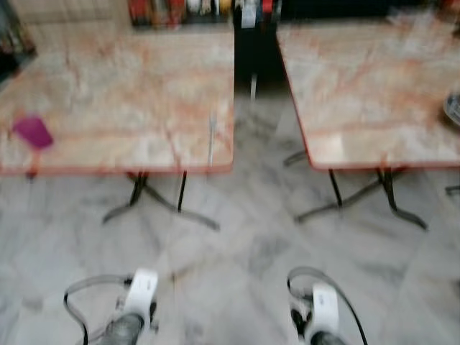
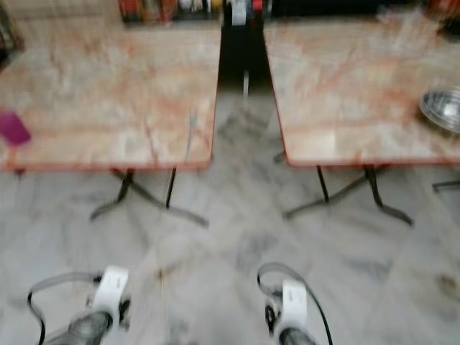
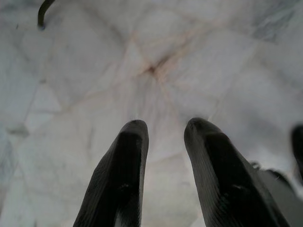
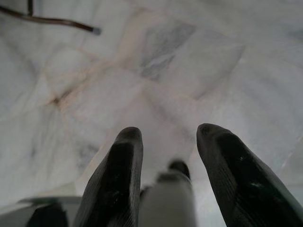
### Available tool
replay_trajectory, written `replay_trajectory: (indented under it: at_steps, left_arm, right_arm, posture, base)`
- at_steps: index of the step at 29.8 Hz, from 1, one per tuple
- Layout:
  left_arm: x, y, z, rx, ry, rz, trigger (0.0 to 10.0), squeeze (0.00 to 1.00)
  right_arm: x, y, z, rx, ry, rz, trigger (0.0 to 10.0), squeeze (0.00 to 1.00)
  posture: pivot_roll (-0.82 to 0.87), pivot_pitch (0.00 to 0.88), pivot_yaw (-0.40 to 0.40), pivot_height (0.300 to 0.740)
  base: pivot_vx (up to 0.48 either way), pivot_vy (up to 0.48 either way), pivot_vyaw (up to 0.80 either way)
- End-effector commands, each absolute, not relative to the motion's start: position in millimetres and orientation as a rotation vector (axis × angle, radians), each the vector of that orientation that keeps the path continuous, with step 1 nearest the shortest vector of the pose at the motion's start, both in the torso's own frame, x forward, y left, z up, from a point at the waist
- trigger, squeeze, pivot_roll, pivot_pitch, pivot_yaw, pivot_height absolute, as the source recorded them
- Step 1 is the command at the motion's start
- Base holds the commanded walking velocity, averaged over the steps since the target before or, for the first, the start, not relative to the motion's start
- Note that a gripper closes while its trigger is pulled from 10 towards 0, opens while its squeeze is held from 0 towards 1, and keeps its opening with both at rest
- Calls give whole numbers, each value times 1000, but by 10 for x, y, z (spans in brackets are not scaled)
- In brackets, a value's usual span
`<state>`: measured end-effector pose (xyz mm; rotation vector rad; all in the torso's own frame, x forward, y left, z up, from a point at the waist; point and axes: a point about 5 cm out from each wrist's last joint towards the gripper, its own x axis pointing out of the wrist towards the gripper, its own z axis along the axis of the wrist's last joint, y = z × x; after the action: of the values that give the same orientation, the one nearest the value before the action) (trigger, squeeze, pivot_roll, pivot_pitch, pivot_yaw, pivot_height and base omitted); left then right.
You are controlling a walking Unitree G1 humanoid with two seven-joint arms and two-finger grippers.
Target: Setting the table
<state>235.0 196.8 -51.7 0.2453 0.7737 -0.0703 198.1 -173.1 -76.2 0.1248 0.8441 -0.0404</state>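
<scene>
Left gripper (image 3: 163, 137): fingers spread with a clear gap between them; nothing is held and nothing is touched. It hangs low over the floor (image 3: 94, 85), with pale marble visible in the gap.
Right gripper (image 4: 165, 142): fingers spread apart, holding nothing. It points down at the floor; a blurred white and dark part of the robot shows in the gap below the fingers.
Arms: the left arm (image 1: 136, 302) and right arm (image 1: 320, 309) sit at the lower edge of the head views, each with a white wrist section and a looped black cable, both well short of the benches.
Left bench (image 1: 122, 93): pinkish marble top with a red edge on black splayed legs. A small magenta object (image 1: 32, 132) lies near its left front edge; blur prevents identifying it.
Right bench (image 2: 345, 86): same top and legs, set beside the left bench with a dark gap between them. A metal bowl (image 2: 442, 108) rests on it near the far right edge.
Floor: grey-white veined marble tiles with faint reddish seams. A black bench foot (image 4: 52, 21) crosses one corner of the right wrist view.
Background: blurred red and white items (image 1: 194, 8) stand in a row behind the benches; they cannot be identified.
Picture quality: both head views are blurred.
</scene>
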Motion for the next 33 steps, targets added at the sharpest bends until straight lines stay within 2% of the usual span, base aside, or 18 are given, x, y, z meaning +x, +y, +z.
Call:
replay_trajectory:
  at_steps: [1, 15, 28, 33]
  left_arm:
    - [2302, 1926, -558, 236, 799, -83, 10000, 0]
    - [2316, 1921, -550, 270, 798, -108, 10000, 0]
    - [2305, 1924, -558, 257, 805, -104, 10000, 0]
    - [2295, 1929, -564, 267, 811, -112, 10000, 0]
  right_arm:
    - [1931, -1772, -786, 115, 862, -51, 10000, 0]
    - [1918, -1785, -791, 115, 866, -52, 10000, 0]
    - [1938, -1783, -781, 126, 856, -66, 10000, 0]
    - [1931, -1785, -784, 138, 856, -84, 10000, 0]
  posture:
    - [-31, 110, 26, 740]
    - [-38, 85, 29, 740]
    - [-39, 78, 35, 740]
    - [-44, 82, 41, 740]
  base:
    - [428, 0, 0]
    - [399, 0, 0]
    - [0, 0, 0]
    - [0, 346, 0]
